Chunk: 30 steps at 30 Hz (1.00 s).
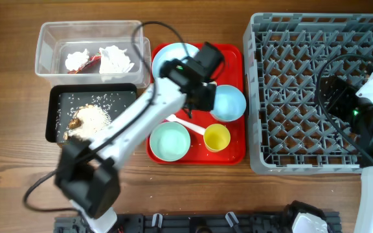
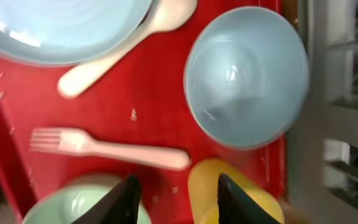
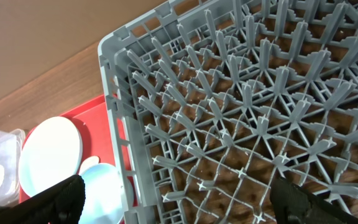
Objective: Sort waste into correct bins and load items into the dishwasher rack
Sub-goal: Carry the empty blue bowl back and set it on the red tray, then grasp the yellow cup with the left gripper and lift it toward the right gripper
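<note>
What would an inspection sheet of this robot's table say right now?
Surface: wooden table, red tray on it.
Job's things: plate, blue bowl, mint bowl, yellow cup, fork, spoon on tray; rack holds no dishes; napkins, red wrapper in clear tub; rice scraps in black tub.
Clutter: nothing seen.
End effectors: left end effector open over tray; right end effector open over rack.
Cables: black cable passes over clear tub.
Surroundings: nothing seen.
</note>
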Available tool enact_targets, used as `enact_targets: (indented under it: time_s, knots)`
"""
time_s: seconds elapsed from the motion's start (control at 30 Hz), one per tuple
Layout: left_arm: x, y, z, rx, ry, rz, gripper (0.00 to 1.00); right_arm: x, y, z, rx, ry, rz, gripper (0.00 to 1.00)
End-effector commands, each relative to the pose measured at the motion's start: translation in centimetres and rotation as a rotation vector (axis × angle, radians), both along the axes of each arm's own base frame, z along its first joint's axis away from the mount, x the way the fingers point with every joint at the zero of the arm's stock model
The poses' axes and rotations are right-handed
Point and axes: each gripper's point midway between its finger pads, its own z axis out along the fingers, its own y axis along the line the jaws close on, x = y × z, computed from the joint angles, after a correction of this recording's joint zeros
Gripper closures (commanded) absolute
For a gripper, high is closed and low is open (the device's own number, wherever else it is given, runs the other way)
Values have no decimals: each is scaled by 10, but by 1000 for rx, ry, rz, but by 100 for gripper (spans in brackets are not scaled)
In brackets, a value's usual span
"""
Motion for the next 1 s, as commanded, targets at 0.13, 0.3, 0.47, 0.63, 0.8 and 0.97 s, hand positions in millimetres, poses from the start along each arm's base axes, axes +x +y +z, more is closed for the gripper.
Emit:
enact_targets:
  time_s: [0.13,0.3,0.47,0.63,0.8,0.97]
  knots:
    - [-38,-5,-26,10,149,75,57,2,1,7,-4,-17,21,4]
    - [-48,4,-45,46,187,79,57,2,2,7,-4,-16,21,4]
    - [-54,-3,-58,40,175,44,58,1,2,6,-3,-14,21,4]
    - [-57,-17,-60,22,144,-16,56,1,2,6,-3,-14,21,4]
    - [-61,-14,-69,39,143,-39,60,1,2,6,-3,-14,21,4]
    - [-65,-11,-79,44,149,-39,77,1,2,6,-3,-14,21,4]
